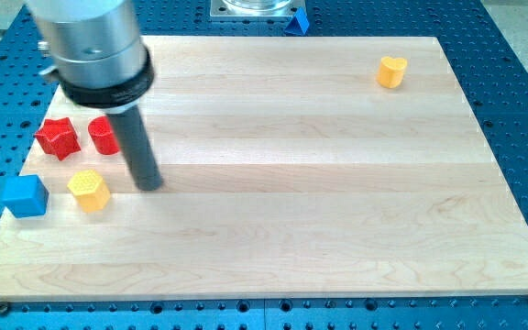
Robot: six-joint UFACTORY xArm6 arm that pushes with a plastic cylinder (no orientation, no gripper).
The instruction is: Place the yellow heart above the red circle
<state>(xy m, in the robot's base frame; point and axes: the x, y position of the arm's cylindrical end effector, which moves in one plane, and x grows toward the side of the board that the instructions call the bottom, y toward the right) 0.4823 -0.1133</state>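
The yellow heart (392, 71) lies near the view's top right on the wooden board. The red circle (103, 136) sits at the view's left, partly hidden behind my rod. My tip (149, 186) rests on the board just right of and below the red circle, far to the left of the yellow heart.
A red star-shaped block (58, 137) lies left of the red circle. A yellow hexagon block (89, 190) and a blue cube (25, 195) lie below them near the board's left edge (7, 220). A blue object (297, 23) sits past the top edge.
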